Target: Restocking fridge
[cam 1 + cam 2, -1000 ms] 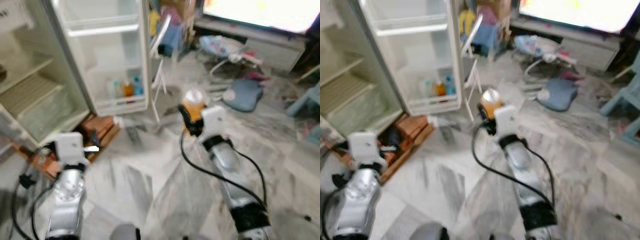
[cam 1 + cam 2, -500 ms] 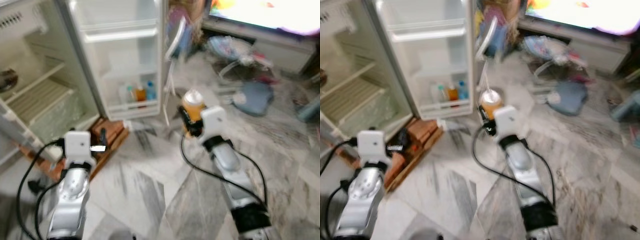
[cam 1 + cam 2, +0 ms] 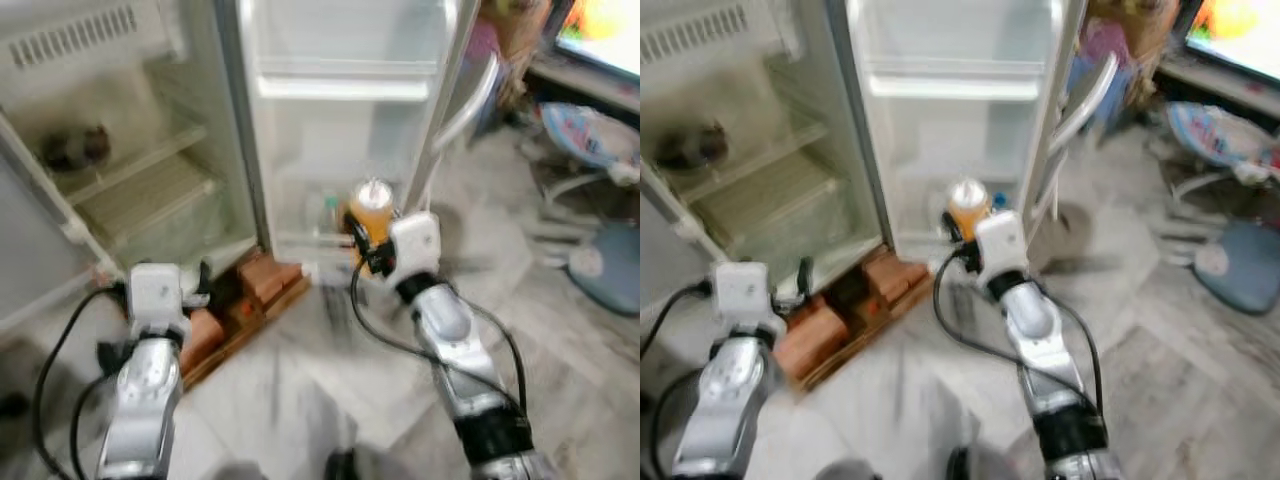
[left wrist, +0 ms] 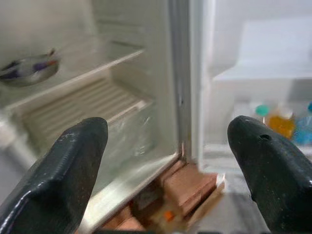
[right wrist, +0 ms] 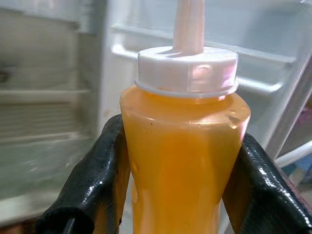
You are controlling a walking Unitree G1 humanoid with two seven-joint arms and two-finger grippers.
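My right gripper (image 3: pixel 368 240) is shut on an orange squeeze bottle (image 3: pixel 371 210) with a white nozzle cap, held upright in front of the open fridge door (image 3: pixel 340 90). In the right wrist view the bottle (image 5: pixel 183 161) sits between the two black fingers (image 5: pixel 105 170). The door's bottom shelf holds small bottles (image 4: pixel 275 124). My left gripper (image 4: pixel 165 161) is open with nothing between its fingers, low in front of the fridge body (image 3: pixel 120 170). A metal bowl (image 4: pixel 29 70) rests on an inner fridge shelf.
Wooden blocks (image 3: pixel 255 290) lie under the fridge's front edge. A white folding frame (image 3: pixel 460 110) leans beside the door. To the right are a baby bouncer (image 3: pixel 590 130), a blue cushion (image 3: pixel 610 265) and a lit television (image 3: pixel 610 25). The floor is grey marble tile.
The camera has turned toward the fridge and come nearer. The right gripper with the orange bottle now stands close to the door's lower shelf. The left gripper stays low and open.
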